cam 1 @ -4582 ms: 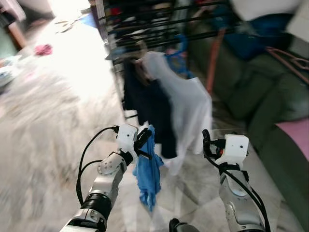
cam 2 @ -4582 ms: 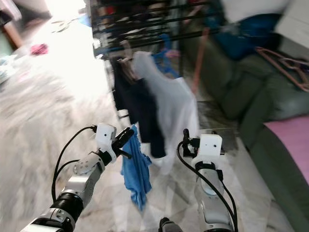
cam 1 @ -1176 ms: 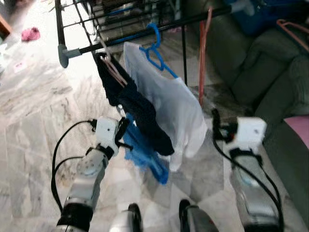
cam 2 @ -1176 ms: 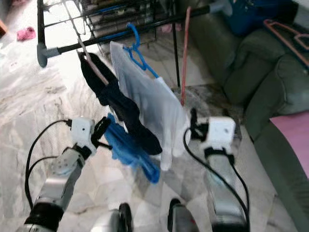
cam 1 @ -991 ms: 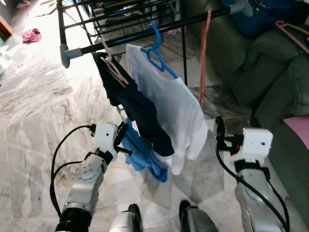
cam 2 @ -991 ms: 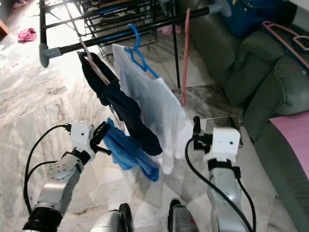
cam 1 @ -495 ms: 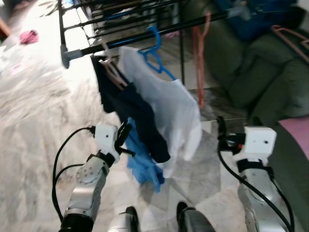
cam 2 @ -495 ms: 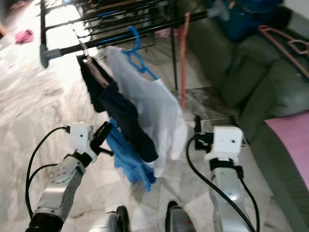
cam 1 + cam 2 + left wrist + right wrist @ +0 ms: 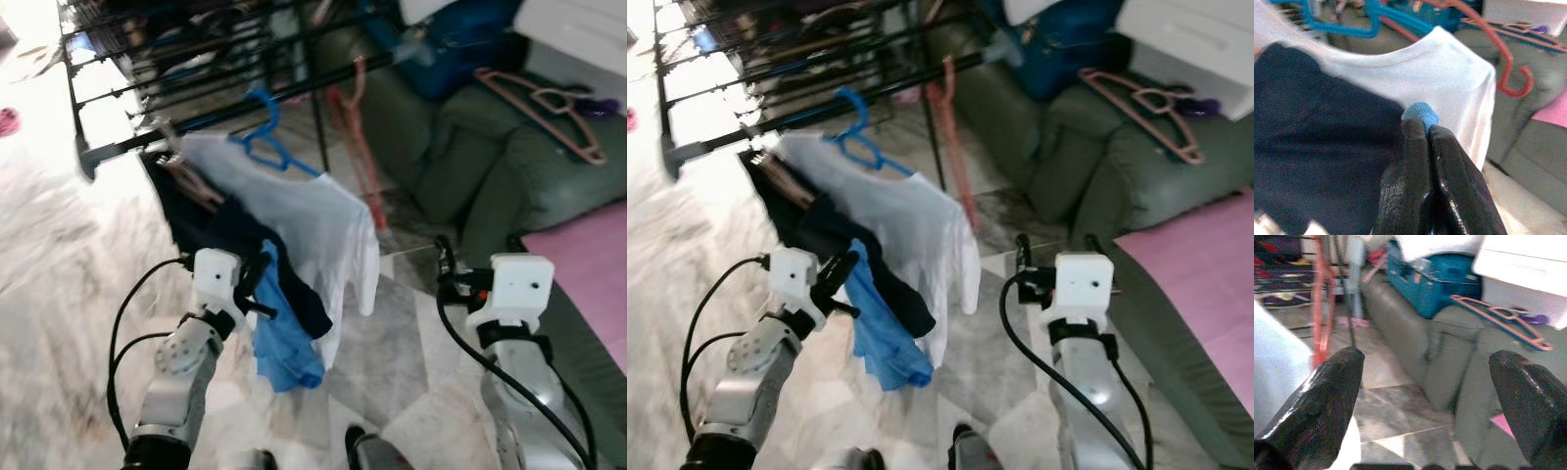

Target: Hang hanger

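Note:
My left gripper is shut on the top edge of a blue garment that hangs down from it, just in front of a dark garment. In the left wrist view the fingers pinch a blue fold against the white shirt. That white shirt hangs from a blue hanger on the black rack rod. A red hanger hangs farther along the rod. My right gripper is open and empty, held up to the right of the shirt.
A green sofa runs along the right, with pink hangers on its back, a blue bag and a pink cushion. More black rack bars stand behind the rod. Marble floor spreads out to the left.
The whole picture has shifted, so the camera moved and more of the sofa shows. My left gripper stays shut on the blue garment by the dark one; the right stays open.

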Motion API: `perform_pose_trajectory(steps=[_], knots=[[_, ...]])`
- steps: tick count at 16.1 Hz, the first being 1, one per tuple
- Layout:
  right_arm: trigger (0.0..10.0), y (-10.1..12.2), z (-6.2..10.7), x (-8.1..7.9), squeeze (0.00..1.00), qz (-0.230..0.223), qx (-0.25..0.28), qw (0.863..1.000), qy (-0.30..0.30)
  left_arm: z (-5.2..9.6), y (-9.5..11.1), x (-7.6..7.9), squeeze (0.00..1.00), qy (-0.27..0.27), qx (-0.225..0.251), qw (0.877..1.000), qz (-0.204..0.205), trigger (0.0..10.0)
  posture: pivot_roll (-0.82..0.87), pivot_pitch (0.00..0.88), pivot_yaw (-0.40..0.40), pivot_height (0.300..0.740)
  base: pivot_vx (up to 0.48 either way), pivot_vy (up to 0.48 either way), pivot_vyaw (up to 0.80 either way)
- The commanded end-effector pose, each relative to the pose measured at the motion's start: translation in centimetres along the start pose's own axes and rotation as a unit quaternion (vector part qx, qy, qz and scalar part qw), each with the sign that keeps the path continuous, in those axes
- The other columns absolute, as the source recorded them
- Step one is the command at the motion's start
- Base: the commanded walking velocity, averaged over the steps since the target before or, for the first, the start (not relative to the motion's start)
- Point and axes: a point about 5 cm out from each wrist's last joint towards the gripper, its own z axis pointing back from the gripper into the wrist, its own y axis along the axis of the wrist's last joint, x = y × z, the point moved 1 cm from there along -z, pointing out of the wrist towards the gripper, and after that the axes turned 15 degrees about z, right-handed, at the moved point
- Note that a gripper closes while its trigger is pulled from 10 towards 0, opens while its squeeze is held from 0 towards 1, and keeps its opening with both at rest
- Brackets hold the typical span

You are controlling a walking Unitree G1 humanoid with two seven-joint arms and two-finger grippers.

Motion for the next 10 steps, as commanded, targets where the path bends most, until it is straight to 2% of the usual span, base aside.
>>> perform_pose_trajectory(steps=[1,3,8,10], knots=[[10.0,0.12,0.36,-0.26,0.00,-0.004,-0.003,1.000,0.004,0.24,0.25,-0.20,0.00,0.000,0.001,1.000,-0.002,10.0,-0.07,0.228,0.054,0.740,0.304,0.251,-0.80],[10.0,0.19,0.37,-0.35,0.00,-0.004,-0.003,1.000,0.004,0.20,0.16,-0.10,0.00,-0.004,-0.002,1.000,-0.001,10.0,-0.07,0.229,0.056,0.740,0.298,0.283,-0.61],[10.0,0.04,0.28,-0.41,0.00,-0.001,-0.005,1.000,0.005,0.22,0.04,0.07,0.00,-0.010,-0.007,1.000,-0.002,10.0,-0.06,0.229,0.059,0.740,0.268,0.348,0.00],[10.0,0.10,0.23,-0.59,0.00,-0.001,-0.004,1.000,0.008,0.28,-0.09,-0.02,0.00,-0.003,-0.012,1.000,-0.003,10.0,-0.06,0.228,0.059,0.740,0.000,0.171,0.00]])
